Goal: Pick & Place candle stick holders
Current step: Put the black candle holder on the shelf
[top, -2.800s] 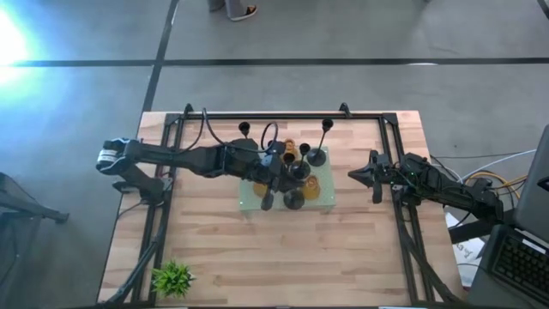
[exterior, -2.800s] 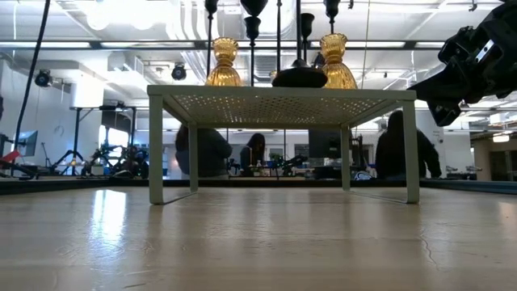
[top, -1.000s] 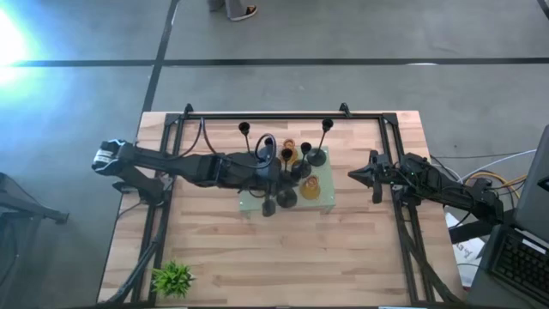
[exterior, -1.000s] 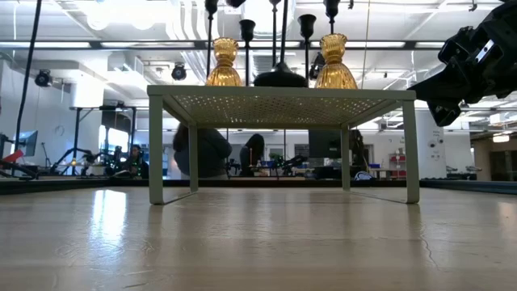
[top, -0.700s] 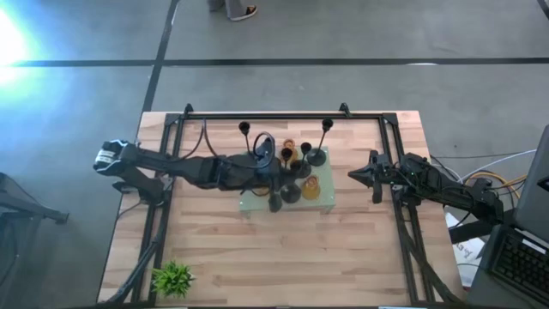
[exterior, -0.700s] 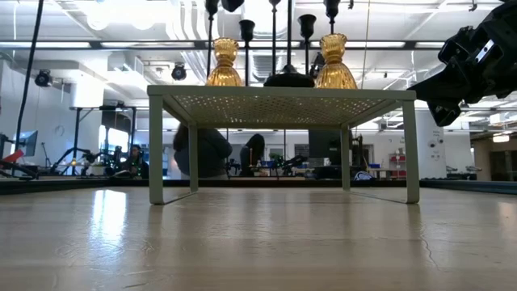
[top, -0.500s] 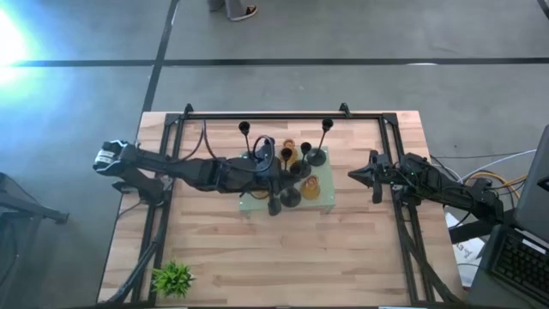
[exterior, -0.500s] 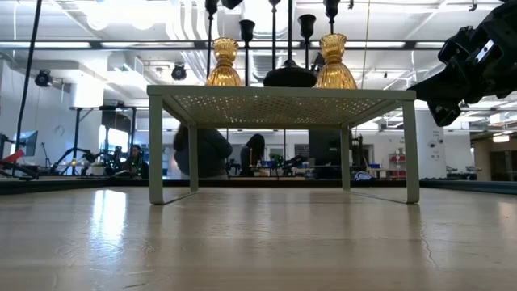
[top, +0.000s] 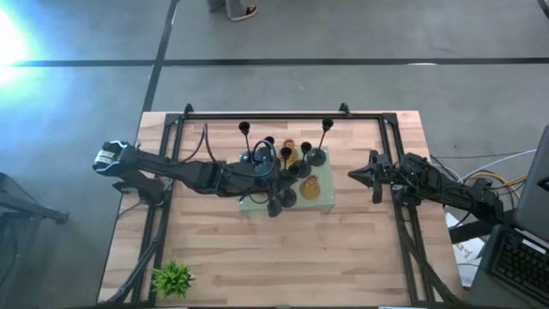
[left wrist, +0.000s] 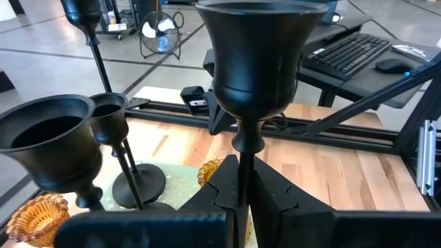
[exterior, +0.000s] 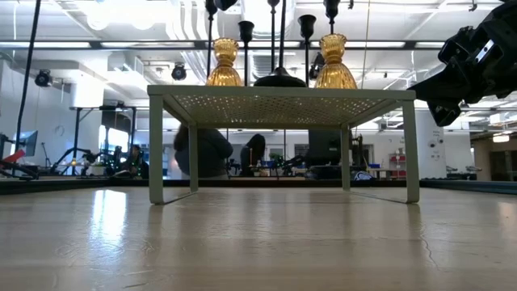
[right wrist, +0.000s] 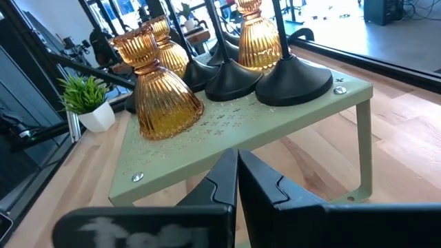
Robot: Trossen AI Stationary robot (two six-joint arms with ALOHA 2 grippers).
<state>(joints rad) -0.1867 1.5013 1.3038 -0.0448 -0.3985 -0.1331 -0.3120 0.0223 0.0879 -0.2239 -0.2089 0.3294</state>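
Black stems and amber glass crowd the pale green stand (top: 319,204) at the table's middle in the high view, where the left gripper (top: 273,182) reaches in over the stand's left half with a black candle stick holder (top: 276,204) at its tip; the right gripper (top: 364,176) waits well apart, near the right edge, and the small plant (top: 174,277) sits at the near left corner. From the low view, the held holder's domed base (exterior: 279,80) reads as at or just above the stand top, between the two amber holders (exterior: 224,63), with other thin stems close on both sides; whether it touches the surface I cannot tell. The left wrist view shows the fingers pinching the holder's thin stem (left wrist: 243,180) just under its cup, with a wide-cupped neighbour (left wrist: 49,141) and a slim one (left wrist: 113,120) just beside. The right wrist view shows the right fingers pressed together on nothing, facing the near edge of the stand. My judgement: the main risk is a sideways nudge toppling a tall neighbour, since these top-heavy pieces stand so close; a thin stem could also twist in the grip, and letting go of a tilted base would let it rock over.
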